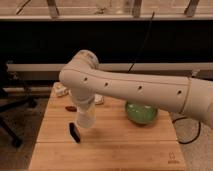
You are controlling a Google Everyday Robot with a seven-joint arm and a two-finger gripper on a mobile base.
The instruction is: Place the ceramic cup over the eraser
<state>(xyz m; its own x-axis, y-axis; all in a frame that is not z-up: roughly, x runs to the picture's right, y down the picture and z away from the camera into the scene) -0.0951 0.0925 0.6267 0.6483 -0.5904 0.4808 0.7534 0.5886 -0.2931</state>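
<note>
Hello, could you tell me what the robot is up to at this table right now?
The robot's arm reaches across the wooden table, and its gripper is at the top of the white ceramic cup, which sits just right of the black eraser. The cup is not yet over the eraser. A green bowl sits to the right, and a small reddish-brown object lies behind.
</note>
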